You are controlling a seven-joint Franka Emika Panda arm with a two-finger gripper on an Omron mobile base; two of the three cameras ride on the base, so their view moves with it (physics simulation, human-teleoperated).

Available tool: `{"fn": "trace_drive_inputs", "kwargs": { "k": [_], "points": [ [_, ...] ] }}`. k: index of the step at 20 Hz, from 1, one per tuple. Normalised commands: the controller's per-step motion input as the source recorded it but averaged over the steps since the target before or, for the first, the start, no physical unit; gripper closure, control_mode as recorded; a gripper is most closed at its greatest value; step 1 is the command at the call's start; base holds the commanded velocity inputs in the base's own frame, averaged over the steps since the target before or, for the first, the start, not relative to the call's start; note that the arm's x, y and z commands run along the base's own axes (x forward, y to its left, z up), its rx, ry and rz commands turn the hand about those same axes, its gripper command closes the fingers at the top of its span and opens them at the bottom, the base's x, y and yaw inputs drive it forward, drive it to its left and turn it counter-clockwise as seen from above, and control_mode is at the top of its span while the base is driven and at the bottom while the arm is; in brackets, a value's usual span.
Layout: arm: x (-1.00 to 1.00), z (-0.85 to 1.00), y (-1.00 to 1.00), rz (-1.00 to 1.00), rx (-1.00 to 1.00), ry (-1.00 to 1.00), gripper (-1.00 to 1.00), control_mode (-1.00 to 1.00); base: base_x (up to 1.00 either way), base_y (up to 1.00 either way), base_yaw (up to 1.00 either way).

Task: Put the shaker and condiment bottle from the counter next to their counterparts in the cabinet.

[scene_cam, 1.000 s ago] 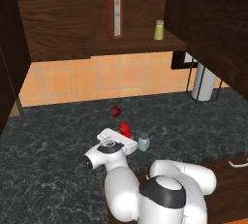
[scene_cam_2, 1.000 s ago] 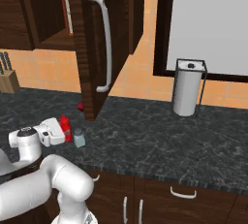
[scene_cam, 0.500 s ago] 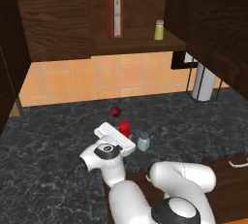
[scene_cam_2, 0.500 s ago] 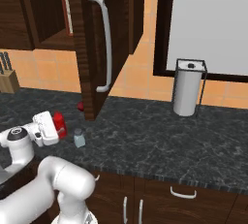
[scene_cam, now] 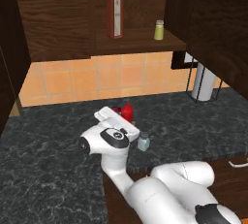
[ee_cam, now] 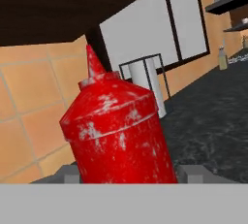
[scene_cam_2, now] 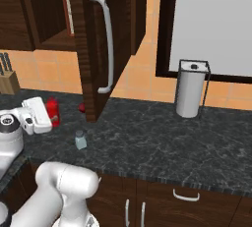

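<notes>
Cabinet hangs high above and beyond my gripper, dark wood with one plank shelf; on that shelf the tall red bottle with its green cap and the small yellowish shaker stand upright, well apart from each other. From the right base camera the open cabinet door with its pale handle stands just past my hand, to its right. Counter spreads beneath my gripper, dark stone with white veins. A white roll in a wire holder stands well off to my gripper's right, against the tiled wall.

Condiment bottle sits right at my fingertips, between them, its long axis upright and its pointed nozzle aimed up toward the cabinet's underside. In the hand camera it rises close in front, with a grey finger pad showing at either side of its base; whether the pads actually press on it I cannot tell. In the right base view the bottle stands just beyond my hand, touching or nearly so.

Shaker stands upright on the counter just to the right of my wrist, cap up, near the counter's front edge and apart from the bottle. A small dark-red round thing lies beyond my gripper, by the foot of the door.
</notes>
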Motion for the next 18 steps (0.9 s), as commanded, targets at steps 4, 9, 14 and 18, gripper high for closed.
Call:
{"fn": "trace_drive_inputs", "kwargs": {
  "k": [4, 9, 14, 18],
  "points": [
    [-0.22, 0.88, 0.00, 0.13, 0.00, 0.09, 1.00, -1.00, 0.00, 0.00, 0.00],
    [-0.62, 0.84, -0.11, 0.17, 0.00, 0.00, 1.00, -1.00, 0.00, 0.00, 0.00],
    [-0.85, 0.71, -0.12, 0.17, 0.03, 0.00, 1.00, -1.00, 0.00, 0.00, 0.00],
    [-0.68, 0.77, -0.12, 0.12, 0.04, 0.00, 1.00, -1.00, 0.00, 0.00, 0.00]
  ]
}}
